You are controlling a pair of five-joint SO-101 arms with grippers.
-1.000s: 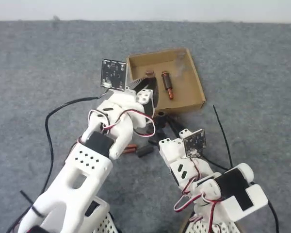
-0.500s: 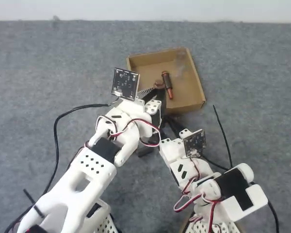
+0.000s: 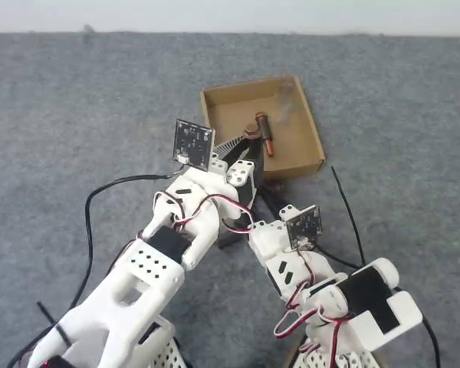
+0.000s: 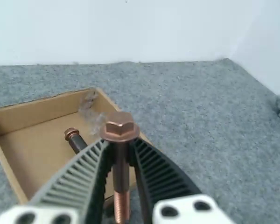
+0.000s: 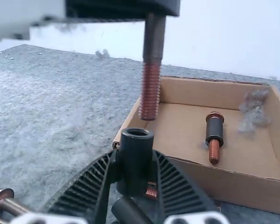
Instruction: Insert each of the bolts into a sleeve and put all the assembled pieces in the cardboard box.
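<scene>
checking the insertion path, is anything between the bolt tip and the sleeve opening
Nothing: in the right wrist view a bare gap separates the tip of the bolt from the mouth of the sleeve.

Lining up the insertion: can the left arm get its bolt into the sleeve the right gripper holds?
Probably yes. The bolt, clamped in the left gripper, hangs threads-down just above the sleeve upright in the right gripper; its open mouth is unobstructed, though slightly offset.

Left gripper (image 4: 120, 145) clamped on bolt (image 4: 120, 130); right gripper (image 5: 134, 161) lower, close by, clamped on sleeve (image 5: 136, 142)
</scene>
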